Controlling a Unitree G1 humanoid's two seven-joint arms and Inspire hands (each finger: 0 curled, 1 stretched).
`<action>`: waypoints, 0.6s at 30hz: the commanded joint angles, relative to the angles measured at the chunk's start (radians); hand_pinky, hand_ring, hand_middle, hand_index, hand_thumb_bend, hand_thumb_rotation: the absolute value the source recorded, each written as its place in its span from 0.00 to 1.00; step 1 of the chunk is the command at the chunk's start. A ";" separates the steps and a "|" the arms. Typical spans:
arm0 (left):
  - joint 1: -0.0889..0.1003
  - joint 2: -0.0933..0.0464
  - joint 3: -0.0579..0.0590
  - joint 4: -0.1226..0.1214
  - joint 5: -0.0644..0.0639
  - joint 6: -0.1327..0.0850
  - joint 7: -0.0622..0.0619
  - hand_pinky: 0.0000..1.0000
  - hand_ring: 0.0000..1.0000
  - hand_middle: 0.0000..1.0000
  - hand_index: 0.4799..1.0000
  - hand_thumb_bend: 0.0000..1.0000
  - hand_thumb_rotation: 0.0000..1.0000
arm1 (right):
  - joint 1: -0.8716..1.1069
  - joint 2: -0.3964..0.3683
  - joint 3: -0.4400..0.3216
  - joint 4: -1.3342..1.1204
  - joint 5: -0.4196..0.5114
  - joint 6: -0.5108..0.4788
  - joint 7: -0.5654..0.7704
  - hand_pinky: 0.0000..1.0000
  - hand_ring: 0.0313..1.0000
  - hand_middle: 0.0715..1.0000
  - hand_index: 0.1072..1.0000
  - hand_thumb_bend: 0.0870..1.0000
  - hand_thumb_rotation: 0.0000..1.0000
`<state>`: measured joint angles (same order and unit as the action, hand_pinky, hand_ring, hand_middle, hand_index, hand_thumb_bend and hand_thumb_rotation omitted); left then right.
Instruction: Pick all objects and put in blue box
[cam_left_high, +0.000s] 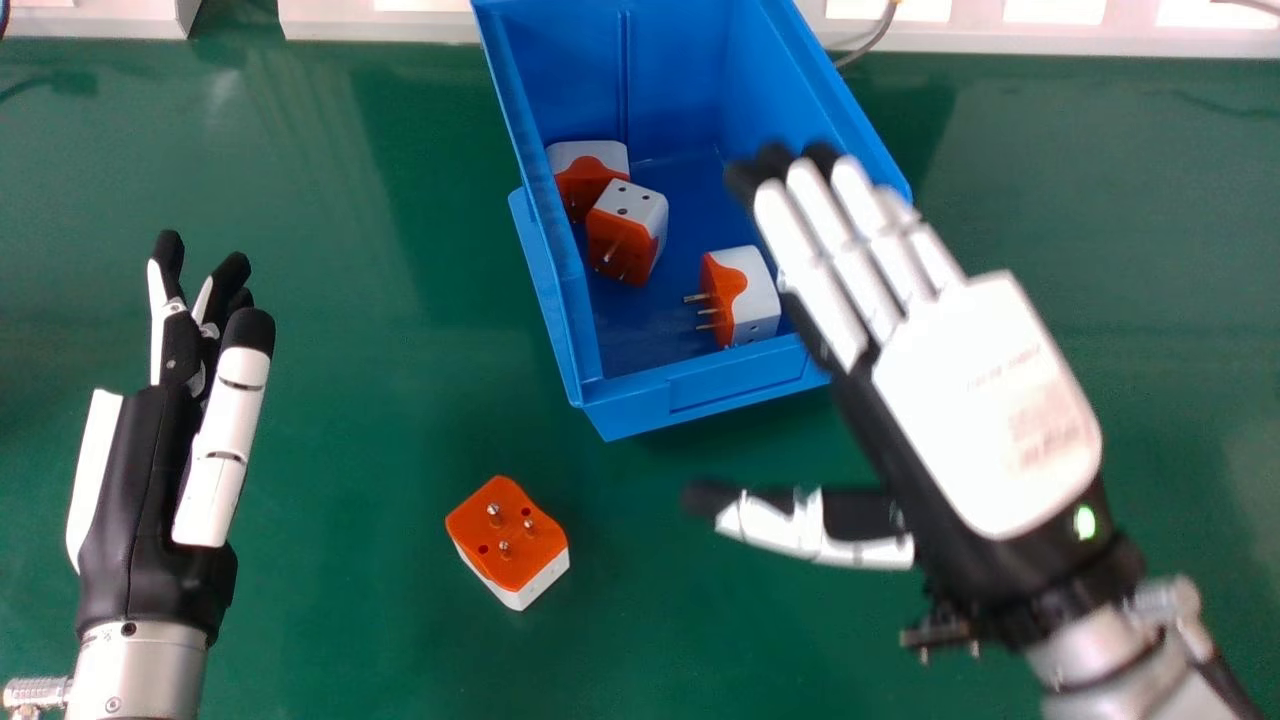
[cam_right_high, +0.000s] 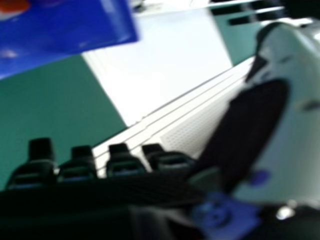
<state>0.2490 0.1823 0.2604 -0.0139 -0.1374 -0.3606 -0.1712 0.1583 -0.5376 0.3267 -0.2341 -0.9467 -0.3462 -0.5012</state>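
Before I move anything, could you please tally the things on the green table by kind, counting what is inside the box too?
Blue box: 1
Orange-and-white plug adapters: 4 (three inside the box, one on the table)
Total: 5

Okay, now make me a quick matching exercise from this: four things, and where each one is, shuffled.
1. blue box
2. plug adapter outside the box
3. left hand
4. right hand

A. fingertips over the box in the head view
B. on the green table, pins up
C. around three adapters
D. near the head view's left edge

Pairs: 1-C, 2-B, 3-D, 4-A
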 joint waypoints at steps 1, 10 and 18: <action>0.009 0.003 0.007 -0.012 0.001 -0.030 -0.001 0.97 0.98 0.98 0.92 0.59 0.84 | 0.023 -0.007 -0.007 0.005 0.007 -0.060 -0.039 0.89 0.97 0.99 0.94 0.34 0.60; 0.042 0.013 0.013 -0.012 0.027 -0.053 0.003 0.95 0.97 0.98 0.93 0.53 0.88 | 0.064 0.002 0.022 0.087 -0.010 -0.200 -0.047 0.65 0.81 0.83 0.78 0.29 0.50; 0.045 0.016 0.013 -0.009 0.021 -0.052 -0.001 0.96 0.98 0.98 0.95 0.56 0.88 | 0.008 0.024 0.074 0.153 -0.045 -0.256 -0.022 0.63 0.80 0.81 0.74 0.28 0.50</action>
<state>0.2901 0.1858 0.2635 -0.0134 -0.1181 -0.3897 -0.1718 0.1940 -0.5243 0.3918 -0.0757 -0.9909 -0.5825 -0.5272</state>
